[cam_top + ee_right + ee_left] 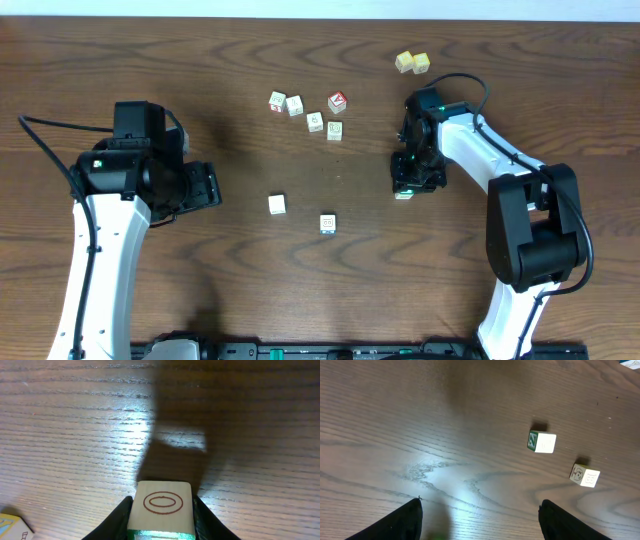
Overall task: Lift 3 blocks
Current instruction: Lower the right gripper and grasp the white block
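About ten letter cubes on a wooden bench, with two robot arms at work. Nearest the arms' bases lies the blue-sided cube, whitish on top with an orange-yellow mark, alone on bare wood. Just beyond it and to the left sits the white cube, near it but not touching. In the left wrist view this cube shows a green side, and the other cube lies close by.

At right, the right pincer points down over the green cube, of which only a green sliver shows from overhead. Seen from the right wrist, the pincer is closed on this cube. Its jaws press both sides of a cream face that carries a red oval, with a green edge below. Whether the cube has left the bench cannot be told.

At left, the left pincer hangs above bare wood, well apart from every cube. Its jaws are spread wide with nothing between them.

Farther back, five lettered cubes form a loose cluster, one of them red-faced. At the far edge two yellow cubes sit touching.
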Motion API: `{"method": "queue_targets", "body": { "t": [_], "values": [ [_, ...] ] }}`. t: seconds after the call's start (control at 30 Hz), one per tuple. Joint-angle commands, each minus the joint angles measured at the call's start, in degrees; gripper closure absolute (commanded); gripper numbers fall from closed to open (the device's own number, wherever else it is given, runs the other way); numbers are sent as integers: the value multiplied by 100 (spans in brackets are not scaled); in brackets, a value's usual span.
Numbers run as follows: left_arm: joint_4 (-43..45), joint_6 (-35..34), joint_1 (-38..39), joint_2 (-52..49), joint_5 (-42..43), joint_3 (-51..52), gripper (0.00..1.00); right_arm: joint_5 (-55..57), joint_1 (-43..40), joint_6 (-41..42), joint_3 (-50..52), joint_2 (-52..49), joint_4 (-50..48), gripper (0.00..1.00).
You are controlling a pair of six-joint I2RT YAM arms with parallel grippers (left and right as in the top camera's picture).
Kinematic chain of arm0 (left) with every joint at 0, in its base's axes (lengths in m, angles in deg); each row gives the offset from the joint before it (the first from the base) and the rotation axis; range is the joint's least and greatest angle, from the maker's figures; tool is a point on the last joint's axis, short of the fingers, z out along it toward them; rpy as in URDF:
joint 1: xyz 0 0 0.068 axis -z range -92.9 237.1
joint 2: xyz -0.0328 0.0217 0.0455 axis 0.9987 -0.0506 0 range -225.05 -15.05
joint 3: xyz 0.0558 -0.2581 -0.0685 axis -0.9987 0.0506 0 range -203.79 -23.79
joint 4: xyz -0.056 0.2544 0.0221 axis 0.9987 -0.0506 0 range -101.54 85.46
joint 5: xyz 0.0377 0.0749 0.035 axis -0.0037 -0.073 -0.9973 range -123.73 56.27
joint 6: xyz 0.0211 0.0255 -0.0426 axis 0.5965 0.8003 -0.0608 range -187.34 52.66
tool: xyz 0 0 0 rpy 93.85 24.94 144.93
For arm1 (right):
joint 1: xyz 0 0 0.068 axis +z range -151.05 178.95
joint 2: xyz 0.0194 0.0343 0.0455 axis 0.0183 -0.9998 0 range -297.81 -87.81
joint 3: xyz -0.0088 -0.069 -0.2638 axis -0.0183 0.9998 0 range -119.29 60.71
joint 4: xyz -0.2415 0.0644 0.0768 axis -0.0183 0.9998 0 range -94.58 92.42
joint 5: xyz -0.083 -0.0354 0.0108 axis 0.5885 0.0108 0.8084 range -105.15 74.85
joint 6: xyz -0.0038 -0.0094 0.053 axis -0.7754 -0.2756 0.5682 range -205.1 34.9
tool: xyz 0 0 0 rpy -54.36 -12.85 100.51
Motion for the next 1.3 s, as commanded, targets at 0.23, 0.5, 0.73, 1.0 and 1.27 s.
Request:
{"method": "queue_targets", "body": {
  "t": [0.23,0.5,0.73,1.0,1.27],
  "values": [
    [-17,114,7,-11,-76,-140,25,643,-11,-55,-76,-11,-254,71],
    [-17,114,7,-11,-76,-140,25,745,92,-50,-393,-9,149,70],
    [-17,114,7,-11,-74,-140,25,903,295,85,-560,-17,334,69],
    [-17,114,7,-11,-76,-140,25,1110,350,367,-463,-92,197,71],
    [-17,114,7,-11,-76,-140,25,1082,348,597,-304,-94,72,70]
  ]
}}
